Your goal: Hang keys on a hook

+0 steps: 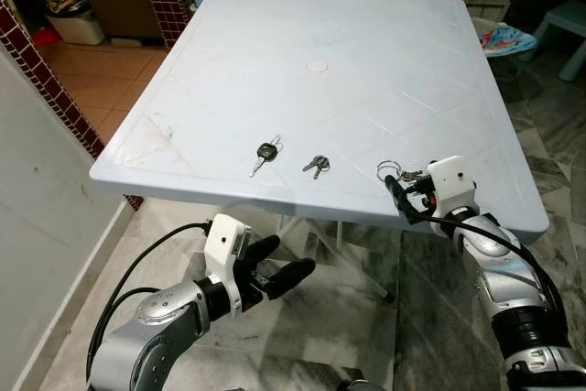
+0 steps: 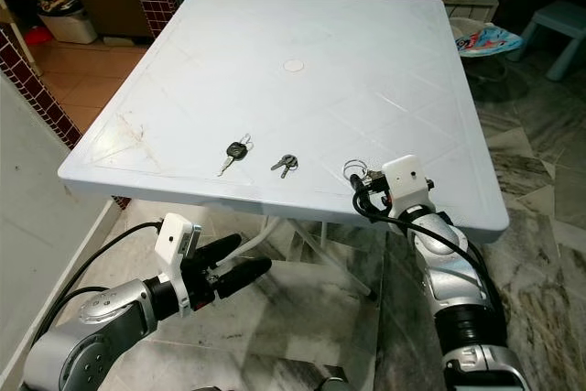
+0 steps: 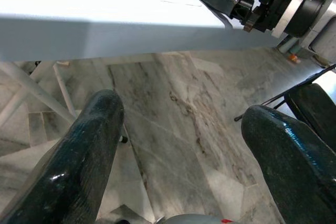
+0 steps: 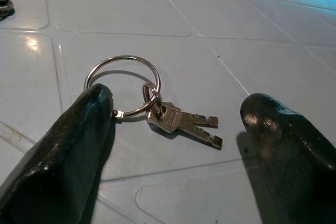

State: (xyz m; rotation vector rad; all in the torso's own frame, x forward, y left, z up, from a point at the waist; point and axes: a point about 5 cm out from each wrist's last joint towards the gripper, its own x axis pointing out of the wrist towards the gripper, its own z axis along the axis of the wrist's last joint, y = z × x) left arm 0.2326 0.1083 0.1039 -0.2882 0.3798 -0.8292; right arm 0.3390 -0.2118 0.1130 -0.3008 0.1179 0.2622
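Pale blue-grey plastic table (image 1: 275,70), moulded diagonal grooves, scuffed near its left corner. Left to right along the near edge:

Left gripper (image 1: 275,267) held just above table level over marble floor (image 1: 348,318), fingers spread wide, grasping nothing.

Black-headed key (image 1: 264,153) on the table top, left of centre, lying flat.

Small key pair (image 1: 317,167) just right of it, apart from the first.

Key ring with keys (image 4: 152,106) near the right front edge: large thin wire ring, smaller ring linked to it, two flat silver keys fanned out. Right gripper (image 4: 176,124) set down around this set, fingers apart, not clenched; one fingertip (image 4: 97,103) touching or nearly touching the big ring, hard to say which from the wrist view.

Handling, judged: light, rigid metal, slippery against smooth plastic, lying very flat, so liable to skate or pivot under a pinch. Best hold probably across the big ring's wire, leaving the loop free for threading over a hook; keys will dangle and swing.

Surroundings: brick-red tiled pillar (image 1: 55,89) far left, blue stool (image 1: 572,34) far right. Table edge close to the keys, so risk of a drop to the floor.
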